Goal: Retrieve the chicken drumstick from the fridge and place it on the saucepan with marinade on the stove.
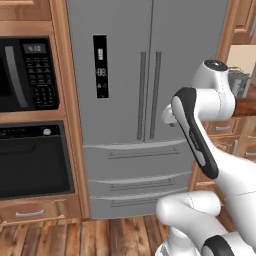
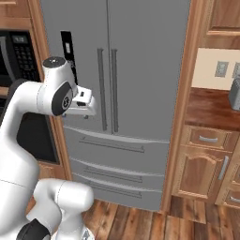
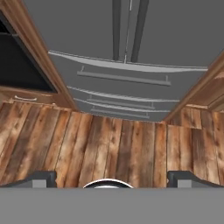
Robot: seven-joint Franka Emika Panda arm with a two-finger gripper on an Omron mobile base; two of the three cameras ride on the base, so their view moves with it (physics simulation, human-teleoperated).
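Two doors: both upper doors of the fridge (image 1: 145, 75) are closed, their vertical bar handles (image 1: 149, 95) side by side at the centre of the left base view, with three drawers below.
Chicken drumstick: not visible; by my judgement it sits behind the closed doors, so the task has barely begun.
Saucepan, marinade, stove: none of these can be placed from here.
Gripper: the gripper (image 3: 112, 178) faces the lower part of the fridge and the wooden floor (image 3: 109, 148); in the hand view its two dark fingertips (image 3: 41, 178) sit near the bottom left and bottom right corners.
Jaws: spread wide apart, with nothing between them and touching nothing.
Arm: folded in front of the fridge, the hand at about the height of the handles, at centre right of the left base view and centre left of the right base view.
Risk, handle: the hand looks downward, not at the handles, so a reach from this pose could slide past a bar or pinch both bars at once, since they stand so close together.
Risk, door swing: the base stands near the fridge, so an opening door could hit the arm's elbow or the base.
Risk, neighbours: the microwave (image 1: 27, 75) and oven (image 1: 32, 160) fill the left of the left base view, and a wide swing of the arm that way could knock them.
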